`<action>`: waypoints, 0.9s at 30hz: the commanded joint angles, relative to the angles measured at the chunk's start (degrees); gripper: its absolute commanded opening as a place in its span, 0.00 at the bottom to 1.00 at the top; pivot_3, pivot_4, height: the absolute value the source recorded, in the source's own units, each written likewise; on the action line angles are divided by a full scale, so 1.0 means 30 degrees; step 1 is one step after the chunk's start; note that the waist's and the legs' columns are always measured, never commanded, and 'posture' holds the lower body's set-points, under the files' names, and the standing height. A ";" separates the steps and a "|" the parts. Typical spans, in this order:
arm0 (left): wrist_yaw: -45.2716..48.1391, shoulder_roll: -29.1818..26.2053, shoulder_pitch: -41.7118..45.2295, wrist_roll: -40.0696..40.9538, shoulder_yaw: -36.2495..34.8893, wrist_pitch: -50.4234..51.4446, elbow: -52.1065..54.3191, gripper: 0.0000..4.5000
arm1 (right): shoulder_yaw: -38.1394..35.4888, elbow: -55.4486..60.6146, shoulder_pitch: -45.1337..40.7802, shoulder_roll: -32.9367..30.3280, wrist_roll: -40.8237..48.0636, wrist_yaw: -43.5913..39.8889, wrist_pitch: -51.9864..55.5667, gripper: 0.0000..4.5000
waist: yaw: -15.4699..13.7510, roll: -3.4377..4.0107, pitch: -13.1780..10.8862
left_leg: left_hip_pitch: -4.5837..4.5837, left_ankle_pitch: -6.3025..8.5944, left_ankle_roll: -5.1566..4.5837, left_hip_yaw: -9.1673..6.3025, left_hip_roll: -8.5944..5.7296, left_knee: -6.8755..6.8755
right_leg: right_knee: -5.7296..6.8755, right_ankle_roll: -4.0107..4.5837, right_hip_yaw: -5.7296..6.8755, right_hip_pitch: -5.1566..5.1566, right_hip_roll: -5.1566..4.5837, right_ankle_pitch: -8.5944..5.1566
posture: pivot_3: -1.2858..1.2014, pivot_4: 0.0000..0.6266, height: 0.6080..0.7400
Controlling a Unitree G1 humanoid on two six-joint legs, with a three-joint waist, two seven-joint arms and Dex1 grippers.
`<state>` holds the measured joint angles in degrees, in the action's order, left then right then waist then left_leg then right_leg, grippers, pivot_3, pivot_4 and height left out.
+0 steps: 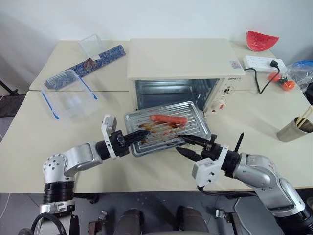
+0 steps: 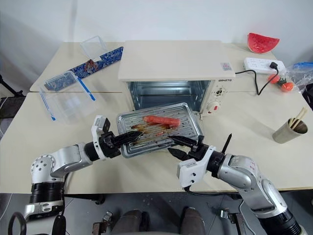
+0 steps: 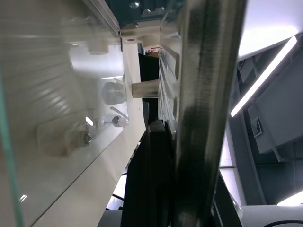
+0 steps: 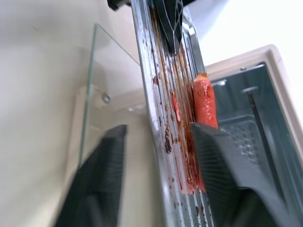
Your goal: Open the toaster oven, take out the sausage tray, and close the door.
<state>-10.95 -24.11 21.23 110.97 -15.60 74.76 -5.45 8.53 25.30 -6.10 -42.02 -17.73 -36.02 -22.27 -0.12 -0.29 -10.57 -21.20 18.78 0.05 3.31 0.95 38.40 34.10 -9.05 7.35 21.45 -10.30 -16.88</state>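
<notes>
The cream-white toaster oven (image 1: 181, 58) stands at the table's middle with its cavity open. Its glass door (image 4: 102, 71) lies folded down, mostly hidden under the tray. The silver sausage tray (image 1: 193, 122), grease-stained and carrying one red sausage (image 1: 168, 119), hangs just in front of the oven's mouth. My left gripper (image 1: 139, 136) is shut on the tray's left edge. At the tray's front right edge, my right gripper (image 1: 188, 147) is open, one finger (image 4: 222, 175) over the tray's inside and the other below the rim, with a gap on both sides.
A clear plastic container with blue clips (image 1: 68, 93), its lid (image 1: 93, 44) and a blue patterned strip (image 1: 100, 58) lie at the left. At the right are a watermelon slice (image 1: 260, 40), a power strip (image 1: 263, 62), a plastic bag (image 1: 296, 73) and a cup of chopsticks (image 1: 296, 128).
</notes>
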 commanded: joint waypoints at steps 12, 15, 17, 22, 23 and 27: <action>0.7529 -0.4484 -0.5416 0.0677 -0.3710 0.1938 0.0189 0.00 | -0.4370 -0.4380 0.2905 -0.2124 0.5966 -0.1242 -0.4709 0.91 | 0.0074 -0.0001 0.0000 | 0.0022 0.0001 -0.0002 0.0114 0.0013 -0.0041 | -0.0027 0.0007 -0.0032 0.0011 0.0004 -0.0004 | 0.52 0.24 1.00; 0.9101 -0.4893 -0.7196 0.0677 -0.5039 0.1733 0.0134 0.00 | -0.4619 -0.6746 0.3081 -0.2504 0.6147 -0.1677 -0.5710 0.91 | 0.0063 -0.0001 0.0000 | 0.0023 0.0004 -0.0007 0.0115 0.0013 -0.0041 | -0.0049 0.0010 -0.0060 0.0012 0.0002 -0.0006 | 0.52 0.24 1.00; 0.9735 -0.4796 -0.8453 0.0677 -0.6392 0.1418 -0.0179 0.00 | -0.4556 -0.8128 0.2824 -0.2579 0.6307 -0.1864 -0.6096 0.85 | 0.0080 -0.0001 0.0000 | 0.0021 0.0005 -0.0008 0.0115 0.0016 -0.0039 | -0.0052 0.0014 -0.0063 0.0012 0.0002 -0.0008 | 0.52 0.24 1.00; 1.0088 -0.4320 -1.1217 0.0677 -0.8525 0.0600 0.0178 0.00 | -0.4436 -1.0933 0.1514 -0.2392 0.6020 -0.1751 -0.6665 0.56 | 0.0139 0.0000 0.0000 | 0.0049 0.0006 -0.0010 0.0092 0.0029 -0.0048 | -0.0051 0.0027 -0.0111 0.0023 0.0004 -0.0015 | 0.52 0.24 1.00; 1.0065 -0.4020 -1.1727 0.0677 -0.8948 0.0348 0.0320 0.00 | -0.4299 -1.1508 0.1230 -0.2313 0.6065 -0.1838 -0.6591 0.49 | 0.0137 0.0000 0.0000 | 0.0048 0.0007 -0.0011 0.0091 0.0028 -0.0045 | -0.0049 0.0027 -0.0113 0.0024 0.0003 -0.0015 | 0.52 0.24 1.00; 0.9998 -0.2862 -1.2850 0.0677 -0.9954 -0.0409 0.0977 0.00 | -0.3753 -1.3089 0.0154 -0.1905 0.6796 -0.2501 -0.5858 0.18 | 0.0079 -0.0002 0.0001 | 0.0047 0.0014 -0.0022 0.0075 0.0028 -0.0033 | -0.0049 0.0027 -0.0127 0.0024 -0.0003 -0.0014 | 0.52 0.24 1.00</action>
<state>18.21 -33.55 -16.43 111.26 -42.90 74.53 -4.81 -2.52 -12.84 -4.74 -48.46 0.11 -42.74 -40.87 0.12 -0.30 -10.57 -21.06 18.82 -0.02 3.54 1.03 38.31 33.96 -8.97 6.98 21.52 -10.32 -16.92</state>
